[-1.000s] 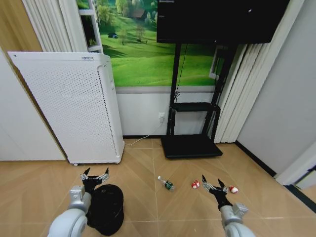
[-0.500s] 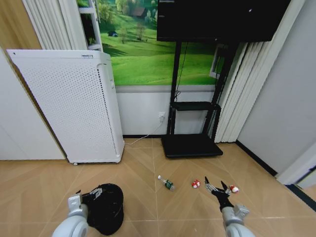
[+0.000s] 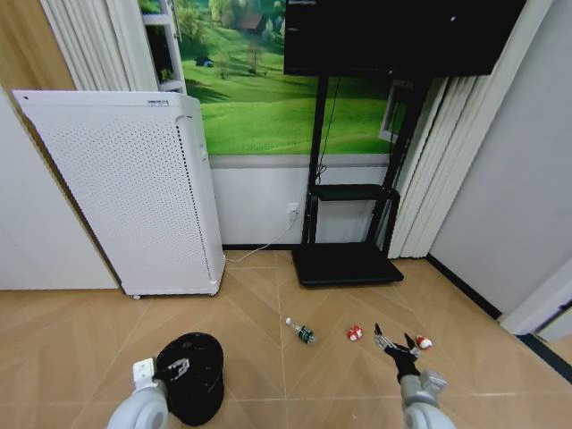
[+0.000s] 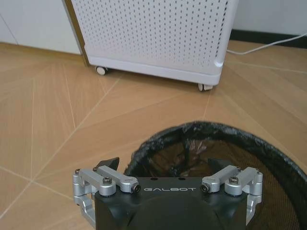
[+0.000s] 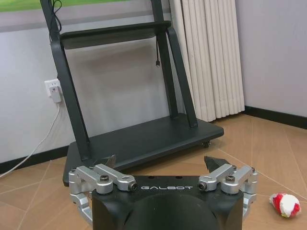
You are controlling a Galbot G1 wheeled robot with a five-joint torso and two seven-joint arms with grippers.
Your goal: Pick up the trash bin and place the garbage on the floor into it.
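- Far left, the white perforated appliance (image 3: 134,192) stands on castors against the wall; in front of it the trash bin (image 3: 195,375) sits on the floor, not yet lifted.
- The left gripper (image 3: 174,369) hangs at the bin's rim, fingers spread wide, one outside and one over the lined mouth; it looks set to grasp.
- Mid-floor lies the bottle (image 3: 301,332); beside it two red-and-white scraps (image 3: 355,333); all uncollected.
- The right gripper (image 3: 396,343) hovers spread wide between the scraps, holding nothing.
- Herringbone wood floor (image 3: 268,295); black TV stand (image 3: 344,259); curtains (image 3: 438,170) to the right.
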